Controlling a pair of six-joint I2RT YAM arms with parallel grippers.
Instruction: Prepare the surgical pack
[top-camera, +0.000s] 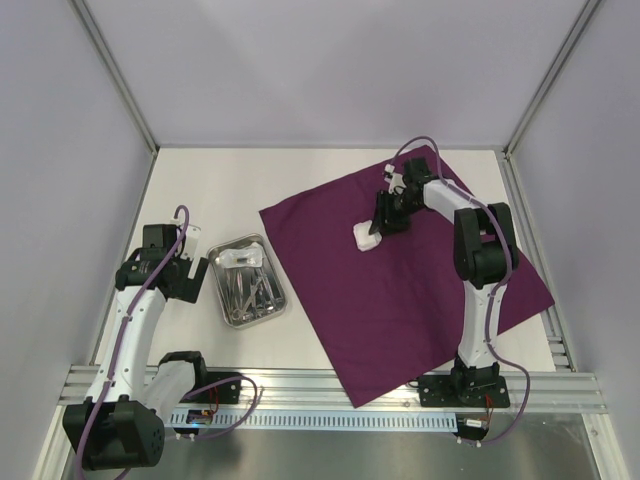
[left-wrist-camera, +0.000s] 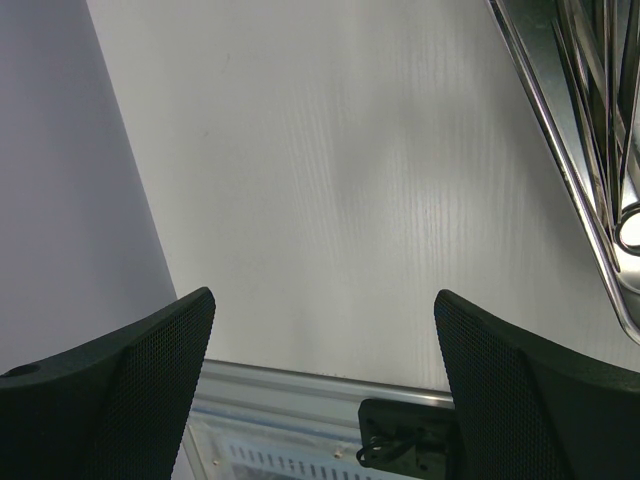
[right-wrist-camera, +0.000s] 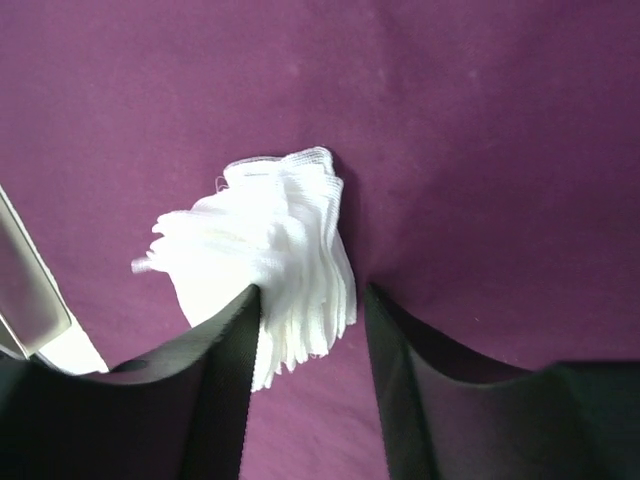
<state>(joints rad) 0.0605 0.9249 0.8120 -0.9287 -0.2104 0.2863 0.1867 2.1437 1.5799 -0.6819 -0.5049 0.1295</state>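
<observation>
White tabletop (top-camera: 220, 190) w/ alu rail (top-camera: 300, 392) at near edge

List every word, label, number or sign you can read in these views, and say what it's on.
No text can be read anywhere.
purple cloth: no print.
steel tray: no marking shows.
gauze pads: blank.
circuit boards by the arm bases: any print is too small to read.

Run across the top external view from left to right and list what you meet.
left gripper → steel tray → white gauze pads, lying on the purple cloth.
</observation>
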